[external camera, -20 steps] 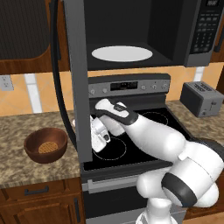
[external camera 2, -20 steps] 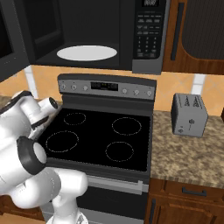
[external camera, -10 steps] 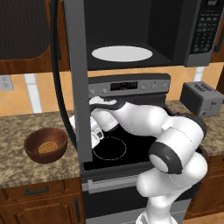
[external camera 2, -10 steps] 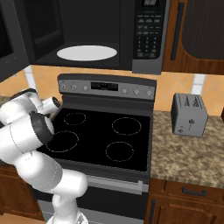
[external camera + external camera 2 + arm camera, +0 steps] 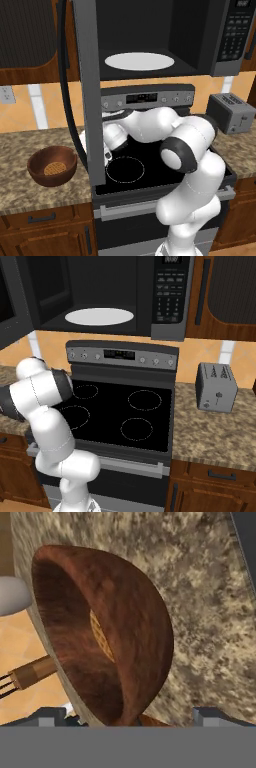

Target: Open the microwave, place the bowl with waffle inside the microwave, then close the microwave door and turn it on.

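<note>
One bowl with waffle sits on counter; fingers apart near it; microwave door open.

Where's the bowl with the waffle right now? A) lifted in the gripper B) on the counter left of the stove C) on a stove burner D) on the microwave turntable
B: the bowl, waffle inside, sits on the granite counter left of the stove.

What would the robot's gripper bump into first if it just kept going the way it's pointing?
Most likely the bowl: in the hand view it sits dead ahead between the fingertips, waffle inside. In the left base view the bowl rests on the counter left of the stove. Depth is unclear.
</note>
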